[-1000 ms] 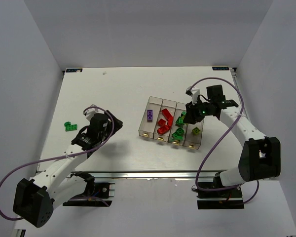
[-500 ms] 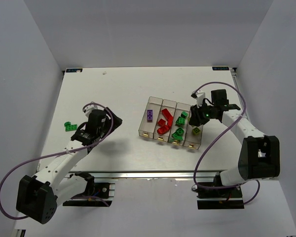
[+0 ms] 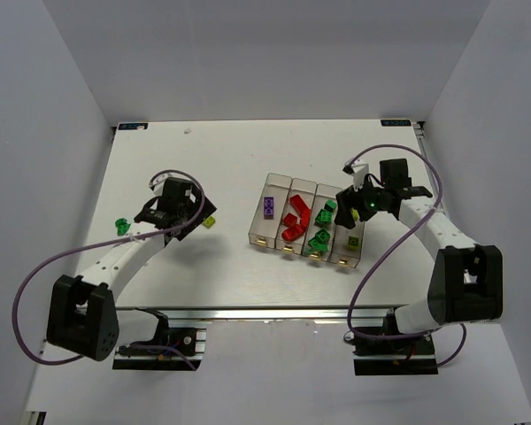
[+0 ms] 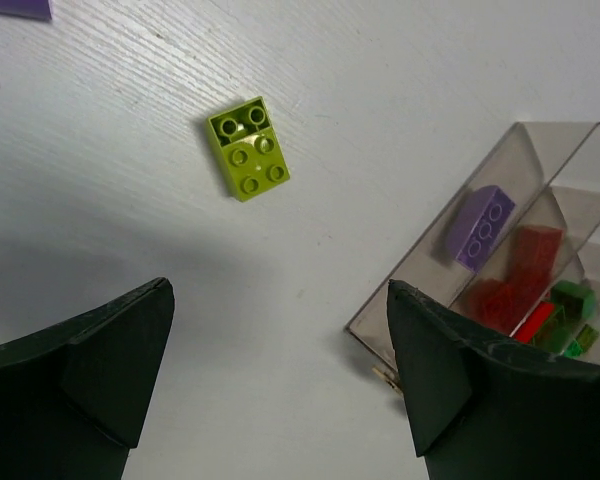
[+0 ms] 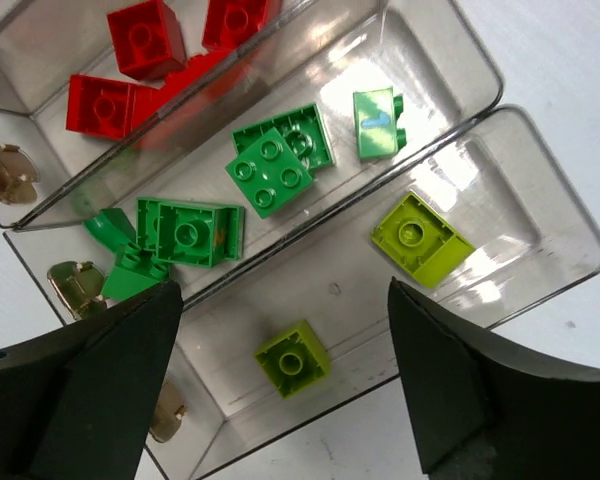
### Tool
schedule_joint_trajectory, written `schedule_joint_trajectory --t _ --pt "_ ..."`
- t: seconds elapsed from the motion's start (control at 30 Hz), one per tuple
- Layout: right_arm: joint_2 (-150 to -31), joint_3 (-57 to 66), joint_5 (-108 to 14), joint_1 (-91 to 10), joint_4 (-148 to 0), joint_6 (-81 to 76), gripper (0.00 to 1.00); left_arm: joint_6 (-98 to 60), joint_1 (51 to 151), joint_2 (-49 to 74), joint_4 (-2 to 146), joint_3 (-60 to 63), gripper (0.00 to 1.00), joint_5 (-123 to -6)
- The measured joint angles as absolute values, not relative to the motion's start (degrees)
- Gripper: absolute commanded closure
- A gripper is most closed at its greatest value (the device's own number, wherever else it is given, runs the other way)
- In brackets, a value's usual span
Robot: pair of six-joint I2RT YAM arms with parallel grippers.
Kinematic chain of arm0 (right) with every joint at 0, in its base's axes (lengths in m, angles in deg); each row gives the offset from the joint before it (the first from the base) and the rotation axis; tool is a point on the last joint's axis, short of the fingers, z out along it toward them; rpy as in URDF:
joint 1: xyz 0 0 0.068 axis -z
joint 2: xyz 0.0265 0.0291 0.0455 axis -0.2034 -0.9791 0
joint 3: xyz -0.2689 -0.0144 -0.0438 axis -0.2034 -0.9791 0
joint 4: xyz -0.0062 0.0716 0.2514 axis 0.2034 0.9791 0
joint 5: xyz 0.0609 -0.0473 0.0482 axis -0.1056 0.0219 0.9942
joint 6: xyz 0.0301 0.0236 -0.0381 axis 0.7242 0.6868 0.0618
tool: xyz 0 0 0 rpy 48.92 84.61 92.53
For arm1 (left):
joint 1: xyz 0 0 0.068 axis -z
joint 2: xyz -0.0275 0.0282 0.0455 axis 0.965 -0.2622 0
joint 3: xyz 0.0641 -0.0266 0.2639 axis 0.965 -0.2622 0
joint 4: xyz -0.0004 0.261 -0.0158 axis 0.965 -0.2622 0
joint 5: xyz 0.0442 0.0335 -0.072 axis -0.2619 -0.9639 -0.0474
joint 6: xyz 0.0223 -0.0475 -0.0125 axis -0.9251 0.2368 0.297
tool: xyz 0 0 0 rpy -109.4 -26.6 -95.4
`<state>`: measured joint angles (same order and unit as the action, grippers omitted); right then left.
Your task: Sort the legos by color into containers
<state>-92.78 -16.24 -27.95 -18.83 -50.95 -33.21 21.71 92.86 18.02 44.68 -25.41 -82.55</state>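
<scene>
Legos [image 5: 270, 172]: tiny, studded, bright bricks.

Top external: high above near edge, looking down over whole table [image 3: 230, 159]. Left wrist: close, facing down, end of containers [image 4: 410, 290] at right. Right wrist: closest, straight into containers, common to all three.
</scene>
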Motion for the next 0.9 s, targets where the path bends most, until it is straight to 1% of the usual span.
schedule_joint_trajectory --t 0.1,0.13,0.17,0.2,0.23,0.27,0.3,0.33,0.37,0.43,0.47,0.6,0.67,0.77,0.83,0.9 --pt "-90.1 -16.2 -27.6 -18.8 -52.5 -33.6 0.11 21.3 92.1 13.7 43.8 -22.4 0.05 -82.5" --pt "-88.4 -16.9 -27.6 -18.8 -55.2 -33.1 0.10 21.1 91.9 12.0 43.2 -21.3 0.06 -82.5" --pt "-86.5 -18.2 -27.8 -18.8 -58.4 -32.0 0.13 21.1 91.7 10.1 42.9 -20.2 0.07 -82.4" --pt "-84.8 -19.3 -27.7 -18.8 -60.5 -31.5 0.21 20.9 91.6 8.1 42.4 -18.9 0.09 -82.4" --pt "-83.8 -19.7 -27.1 -18.7 -61.3 -31.7 0.33 20.7 91.6 6.1 41.9 -17.6 0.10 -82.3" --pt "-83.6 -19.3 -25.3 -18.6 -61.4 -32.2 0.67 20.6 91.6 4.0 41.3 -16.2 0.14 -82.3" --pt "-84.2 -18.3 -23.2 -18.5 -60.9 -33.1 0.82 20.5 91.6 1.7 40.7 -14.7 0.15 -82.3" --pt "-85.5 -16.6 -20.8 -18.5 -59.6 -33.8 0.90 20.2 91.6 -0.5 39.7 -13.0 0.16 -82.3" --pt "-87.1 -14.9 -18.5 -18.5 -58.3 -34.4 0.94 20.1 91.6 -2.5 38.6 -11.4 0.16 -82.4" --pt "-89.9 -12.4 -14.3 -18.5 -57.0 -35.2 0.90 20.0 91.6 -6.1 37.1 -8.5 0.16 -82.4" --pt "-90.3 -12.3 -12.9 -18.5 -56.8 -35.4 0.84 19.8 91.6 -7.5 36.5 -7.4 0.16 -82.4" --pt "-90.3 -12.4 -9.4 -18.5 -56.0 -35.8 0.77 19.4 91.6 -10.0 34.4 -5.6 0.17 -82.9" --pt "-90.3 -12.4 -8.7 -18.5 -55.8 -36.1 0.76 19.1 91.6 -11.1 33.7 -5.0 0.18 -83.1" --pt "-90.2 -12.7 -8.3 -18.5 -55.6 -36.5 0.76 18.6 91.6 -13.7 33.1 -3.7 0.23 -83.2" --pt "-90.1 -13.2 -8.3 -18.5 -55.4 -36.6 0.76 18.3 91.6 -15.6 33.0 -2.7 0.29 -83.3" --pt "-90.1 -13.2 -8.3 -18.4 -55.2 -36.6 0.76 18.1 91.6 -17.4 33.0 -2.0 0.31 -83.3"
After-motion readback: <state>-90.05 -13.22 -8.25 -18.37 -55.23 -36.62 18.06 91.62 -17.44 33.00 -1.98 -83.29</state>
